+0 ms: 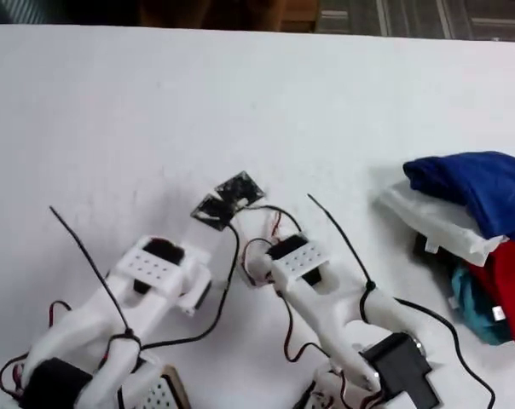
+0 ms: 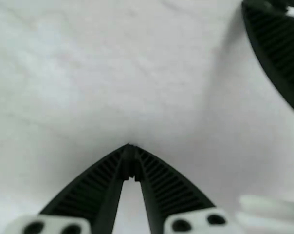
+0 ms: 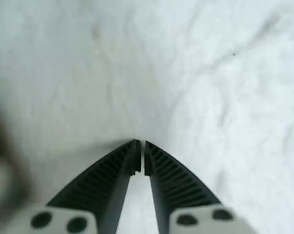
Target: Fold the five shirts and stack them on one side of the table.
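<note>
The left gripper (image 2: 130,148) sits closest in its own wrist view. Its two black ribbed fingers (image 2: 161,183) are pressed together at the tips with nothing between them, and the white table (image 2: 113,73) lies just ahead of those tips. The right gripper (image 3: 139,145) is drawn in the same way, its fingers (image 3: 174,183) closed to a thin slit at the tips and holding nothing. Wrinkled white surface lies just beyond them.

In the high view, the left gripper (image 1: 213,210) and the right gripper (image 1: 240,189) lie just beside each other near the middle of the table (image 1: 240,102). The right one is slightly ahead of the left fingertips. In the left wrist view, a ribbed finger of the right gripper (image 2: 278,48) shows ahead and to one side of the left fingers, apart from them.

The pile of shirts (image 1: 475,239) lies well apart from both pairs of fingers. It is out on the right gripper's outer side, past the right arm (image 1: 326,298), at the table's edge. A blue shirt (image 1: 479,187) lies on top, draped over a white shirt (image 1: 436,223). A red shirt (image 1: 509,285) and a teal shirt (image 1: 469,300) sit on the side of the pile towards the arm bases. A dark scrap shows under the white shirt, and I cannot tell what it is. No finger touches any cloth. The left arm (image 1: 138,290) is farthest from the pile.
</note>
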Controlling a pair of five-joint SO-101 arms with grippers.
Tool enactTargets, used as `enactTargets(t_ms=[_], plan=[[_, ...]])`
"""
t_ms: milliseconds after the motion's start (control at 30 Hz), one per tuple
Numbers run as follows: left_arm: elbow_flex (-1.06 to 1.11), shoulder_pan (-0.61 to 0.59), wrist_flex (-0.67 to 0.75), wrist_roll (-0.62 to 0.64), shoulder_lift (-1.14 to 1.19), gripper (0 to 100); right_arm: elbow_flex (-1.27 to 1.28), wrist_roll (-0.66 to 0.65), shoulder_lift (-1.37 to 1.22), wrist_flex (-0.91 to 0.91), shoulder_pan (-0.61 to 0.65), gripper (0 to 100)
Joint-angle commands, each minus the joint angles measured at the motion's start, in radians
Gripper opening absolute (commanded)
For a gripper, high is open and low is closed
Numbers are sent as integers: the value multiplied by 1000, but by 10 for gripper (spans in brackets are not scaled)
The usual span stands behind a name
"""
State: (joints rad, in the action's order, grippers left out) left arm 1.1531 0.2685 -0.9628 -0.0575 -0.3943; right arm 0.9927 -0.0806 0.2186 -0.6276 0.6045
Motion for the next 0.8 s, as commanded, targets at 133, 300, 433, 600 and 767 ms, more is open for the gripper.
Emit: enactTargets(t_ms=[133,300,433,600,767], plan=[[87,9,66,6,-2,31,41,11,16,-31,10,19],[91,2,66,11,-3,23,41,11,19,-125,10,19],[93,2,66,92,-3,24,54,14,59,-266,10,19],[93,2,66,106,-3,24,123,18,96,-300,10,19],[93,-86,66,167,-3,24,172,20,93,-309,10,19]])
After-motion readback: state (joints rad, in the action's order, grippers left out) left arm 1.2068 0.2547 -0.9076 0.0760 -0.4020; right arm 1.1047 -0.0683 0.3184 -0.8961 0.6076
